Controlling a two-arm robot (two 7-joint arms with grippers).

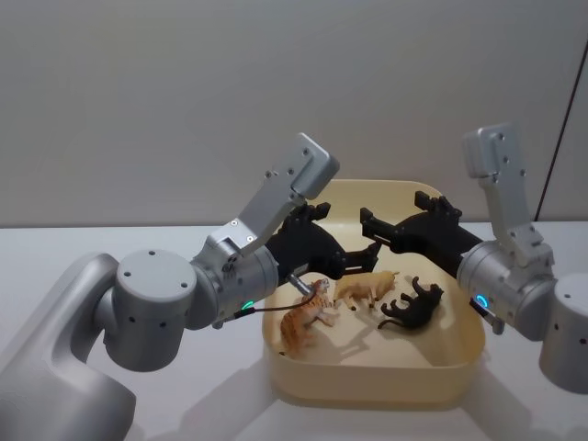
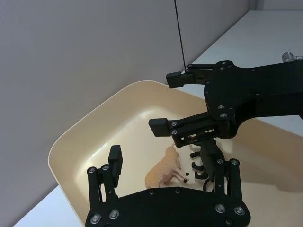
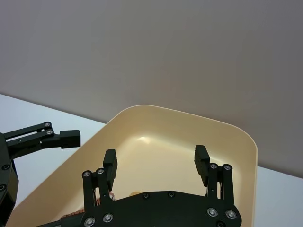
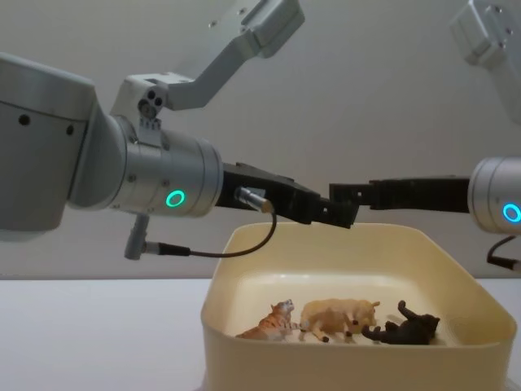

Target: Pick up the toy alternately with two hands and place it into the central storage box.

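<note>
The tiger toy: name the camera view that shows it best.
The head view: the tiger toy lies whole in the cream storage box, beside the tan animal and the black one. The chest view gives it side-on, its lower part cut by the box's near wall.

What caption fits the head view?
Both open grippers, left and right, hover above the storage box holding three toy animals.

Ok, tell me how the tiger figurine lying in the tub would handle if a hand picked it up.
The tiger looks moulded and stiff, so probably keeps its shape. Small beside the tub, it is likely light. Lying on its side with legs out, it probably won't roll, though its smooth surface could slip.
</note>
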